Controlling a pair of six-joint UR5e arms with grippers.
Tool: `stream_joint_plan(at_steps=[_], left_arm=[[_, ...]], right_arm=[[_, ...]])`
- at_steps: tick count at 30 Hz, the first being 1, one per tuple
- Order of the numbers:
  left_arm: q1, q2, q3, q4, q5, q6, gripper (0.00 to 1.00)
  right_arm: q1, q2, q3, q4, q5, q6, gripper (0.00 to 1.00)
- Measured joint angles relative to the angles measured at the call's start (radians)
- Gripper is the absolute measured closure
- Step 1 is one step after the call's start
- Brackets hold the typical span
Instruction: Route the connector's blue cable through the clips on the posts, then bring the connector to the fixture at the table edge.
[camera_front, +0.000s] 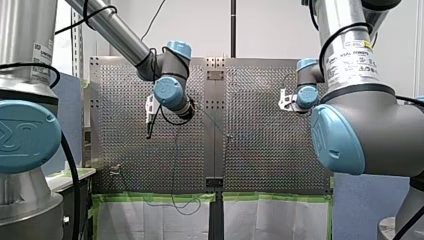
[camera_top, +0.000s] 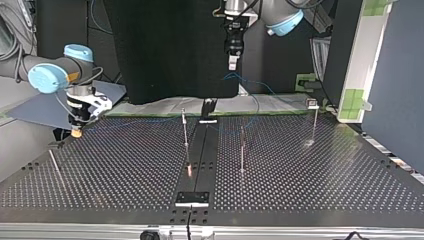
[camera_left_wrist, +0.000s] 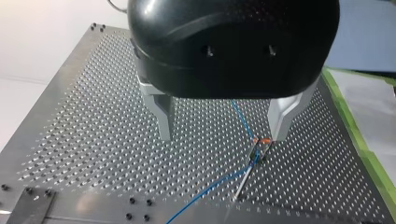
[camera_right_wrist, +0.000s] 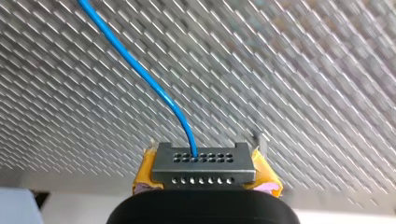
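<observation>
My right gripper (camera_right_wrist: 203, 186) is shut on the grey connector (camera_right_wrist: 203, 165), which sits between its yellow pads (camera_right_wrist: 144, 175). The blue cable (camera_right_wrist: 140, 70) leaves the connector and runs off over the perforated table. In the top view this gripper (camera_top: 76, 131) hangs low over the table's left far corner. My left gripper (camera_left_wrist: 223, 135) is open, its metal fingers (camera_left_wrist: 163, 121) astride the blue cable (camera_left_wrist: 243, 121). That cable passes a small clip (camera_left_wrist: 259, 150) on a post just beyond one fingertip. In the top view my left gripper (camera_top: 233, 62) hangs high above the far edge.
Thin posts (camera_top: 185, 132) (camera_top: 242, 150) (camera_top: 315, 125) stand on the table, and another rod (camera_top: 52, 161) leans at the top view's left. A black strip (camera_top: 200, 150) runs down the middle to a metal plate (camera_top: 192, 198) near the front edge. Green tape (camera_front: 160, 197) lines the far edge.
</observation>
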Motion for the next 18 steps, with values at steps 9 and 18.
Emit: stream_joint_plan(at_steps=[9,18], left_arm=[[0.000,0.079,-0.080,0.045,0.004,0.018,0.01],[0.006,0.153,-0.153,0.117,0.070,-0.015,0.01]], right_arm=[[-0.069,-0.072,0.000,-0.017,-0.031,-0.037,1.00],[-0.091,-0.148,-0.001,0.008,-0.093,-0.080,1.00]])
